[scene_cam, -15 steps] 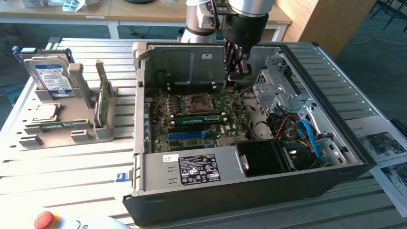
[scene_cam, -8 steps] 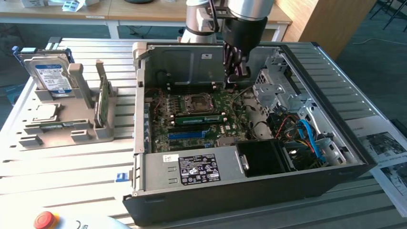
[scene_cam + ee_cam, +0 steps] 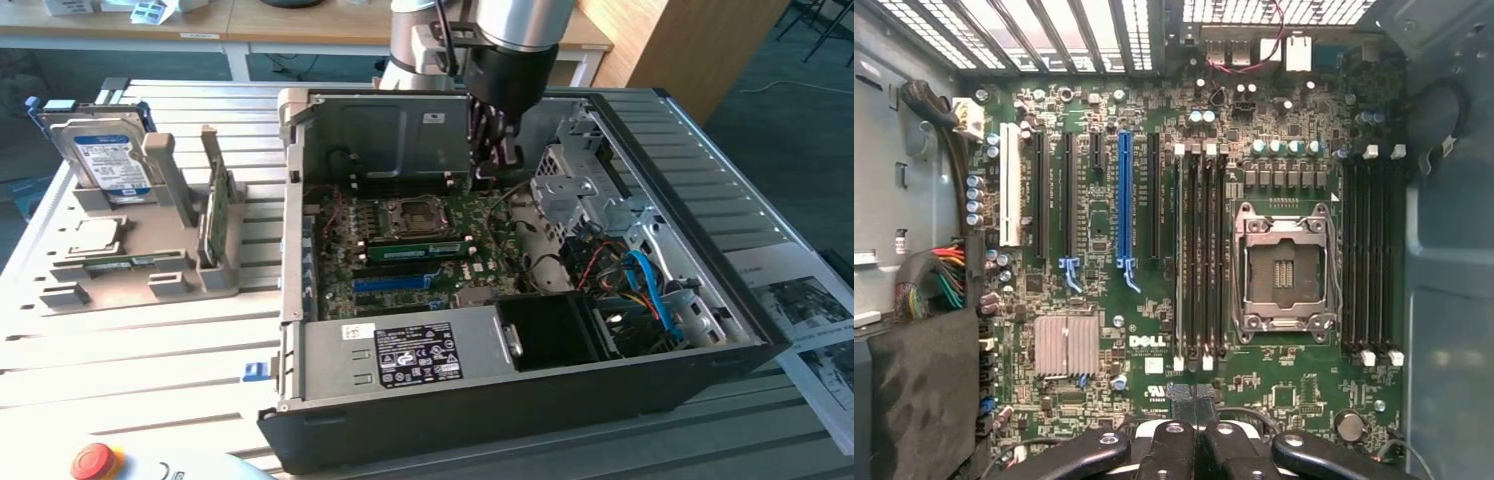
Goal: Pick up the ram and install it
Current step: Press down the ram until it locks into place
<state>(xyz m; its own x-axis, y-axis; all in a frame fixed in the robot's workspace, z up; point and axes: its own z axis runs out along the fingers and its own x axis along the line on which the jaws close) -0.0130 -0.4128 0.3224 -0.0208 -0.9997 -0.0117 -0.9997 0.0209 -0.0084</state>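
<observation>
Red and round, an emergency-stop button (image 3: 94,461) sits nearest the exterior camera, at eight o'clock from the open computer case (image 3: 400,425). Just inside the case's near wall lies the grey power supply (image 3: 400,352), whose black-and-white label is too small to read. A black fan shroud (image 3: 554,330) sits at three o'clock from it, with blue cables (image 3: 650,285) looping beyond.

Past these comes the motherboard (image 3: 400,270), with a blue expansion slot (image 3: 394,283). At twelve o'clock from that slot the ram (image 3: 420,249) stands on edge in a memory slot, just beside the empty processor socket (image 3: 407,215) and apart from the pincer. In the wrist view the board carries the word DELL (image 3: 1151,343) beside a finned silver heatsink (image 3: 1066,345), and black memory slots (image 3: 1199,255) flank the socket (image 3: 1282,270).

The gripper (image 3: 498,160) hangs over the board's far edge, at one o'clock from the socket, close to the drive cage (image 3: 574,195). Its fingers (image 3: 1169,445) are pressed together, and nothing can be seen between them (image 3: 1191,405).

Outside the case, at nine o'clock, a grey holder (image 3: 80,285) carries a narrow green strip (image 3: 134,263) lying flat, a green card (image 3: 214,210) standing upright, and further back a hard drive (image 3: 107,160) with an unreadable blue-white label. Printed sheets (image 3: 801,300) lie at three o'clock from the case on the slatted table (image 3: 160,350).
</observation>
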